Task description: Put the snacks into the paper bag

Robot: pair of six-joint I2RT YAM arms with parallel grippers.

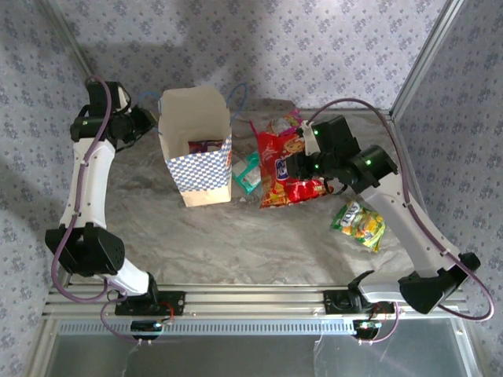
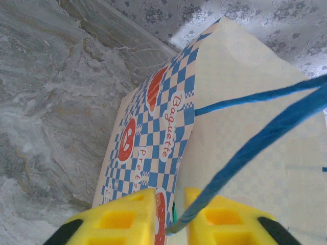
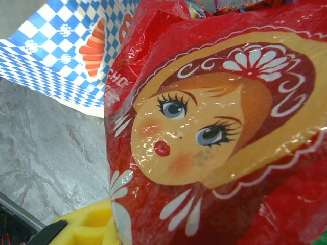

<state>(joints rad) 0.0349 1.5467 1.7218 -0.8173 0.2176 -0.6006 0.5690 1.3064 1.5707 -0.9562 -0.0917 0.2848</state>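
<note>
Top external first: nearest on the desk, towards its right edge, the green-yellow packet lies flat, well apart from everything else. Further in, right of centre, the right gripper has the large red packet. Right wrist shows the doll-face print pressed up against the lens, with one yellow finger at its lower left corner and the other hidden behind the plastic, so the grip is closed on the packet. Just left of it, a teal-white packet lies between the red one and the paper bag. The bag stands upright, mouth open, left of centre, and a dark purple packet sits inside. Beyond the red packet, near the far edge, a magenta packet peeks out. Far left, the left gripper is at the bag's rim — left wrist shows its yellow fingers drawn close together, pinching the blue cord handle running between them.
</note>
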